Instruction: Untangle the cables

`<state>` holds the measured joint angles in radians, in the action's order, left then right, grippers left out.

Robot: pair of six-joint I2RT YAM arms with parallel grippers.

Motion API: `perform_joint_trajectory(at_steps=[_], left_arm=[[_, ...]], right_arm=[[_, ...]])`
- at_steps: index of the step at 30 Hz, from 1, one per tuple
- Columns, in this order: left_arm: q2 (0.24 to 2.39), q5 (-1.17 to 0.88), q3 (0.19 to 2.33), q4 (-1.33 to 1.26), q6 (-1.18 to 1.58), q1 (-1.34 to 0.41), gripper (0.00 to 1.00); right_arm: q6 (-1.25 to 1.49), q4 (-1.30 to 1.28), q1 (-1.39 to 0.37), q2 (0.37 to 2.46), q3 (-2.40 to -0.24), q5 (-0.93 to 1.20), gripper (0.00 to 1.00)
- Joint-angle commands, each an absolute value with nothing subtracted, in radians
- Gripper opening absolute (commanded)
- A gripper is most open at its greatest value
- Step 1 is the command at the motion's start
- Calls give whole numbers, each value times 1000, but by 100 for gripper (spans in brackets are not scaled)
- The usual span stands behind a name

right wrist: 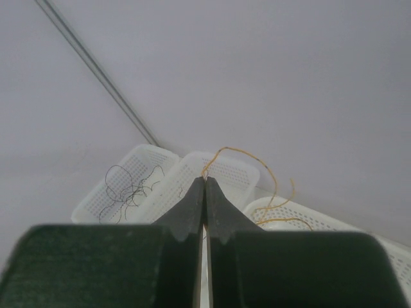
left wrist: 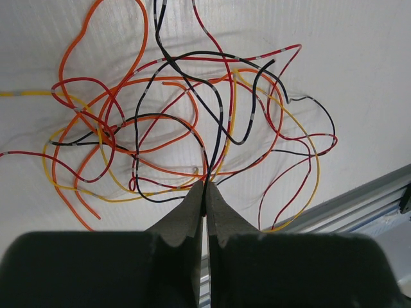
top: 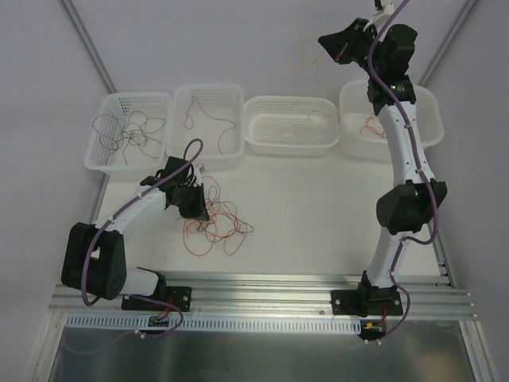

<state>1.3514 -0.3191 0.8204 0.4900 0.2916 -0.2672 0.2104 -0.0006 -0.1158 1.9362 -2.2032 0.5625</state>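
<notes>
**Limp, hair-thin cables: one lifted clear, a heap left on the surface**

The cables (left wrist: pixel 106 131) look nearly weightless and quite floppy. They will likely bend at any touch, slide over each other and catch where they cross. A hard pull would probably tighten the snarl, so a slow draw seems safer. The best hold is a pinch with the very tips, near a free end or on a stretch lying outside the crossings.

They are fine strands in dark grey, dark red, orange, yellow and bright red, with small pale bands along them. Most lie looped over each other in a heap (top: pixel 215 227) on the white surface (top: pixel 318 207), just in front of the left arm.

Four white baskets stand along the far edge. The leftmost basket (top: pixel 99 155) holds dark grey strands and the second basket (top: pixel 231 155) a dark red one. The rightmost basket (top: pixel 350 99) holds a bright red one.

The left end effector (left wrist: pixel 205 189) sits low over the heap. It is clenched on a dark grey cable (left wrist: pixel 220 115) that runs straight into its tips.

The right end effector (right wrist: pixel 205 183) is raised high near the rightmost basket. It is clenched on an orange-yellow cable (right wrist: pixel 247 151), which arcs out of the tips and hangs free.
</notes>
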Motion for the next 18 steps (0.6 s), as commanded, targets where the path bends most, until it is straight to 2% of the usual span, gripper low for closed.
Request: perform_joint_trajectory(at_steps=[1,8,11,14,15,18], left_arm=[[1377,-383,824,479,261,-265,0],[1384,-400,825,469,256,-265,0],[1384,-411,825,468,258,-265,0],[1381,-425,825,463,258,-265,0],[1378,-437,824,462,255,-267,0],[1344,-445,818,451,250,-268,0]], right_arm=[[238,170,-117,2032,-2238,568,1],[259,256,-130,2155,-2036,583,1],[242,213,-132,2190,-1987,594,6],[197,118,-135,2203,-1985,597,21],[184,70,-135,2194,-1982,592,38],[128,-32,-135,2133,-1968,572,57]])
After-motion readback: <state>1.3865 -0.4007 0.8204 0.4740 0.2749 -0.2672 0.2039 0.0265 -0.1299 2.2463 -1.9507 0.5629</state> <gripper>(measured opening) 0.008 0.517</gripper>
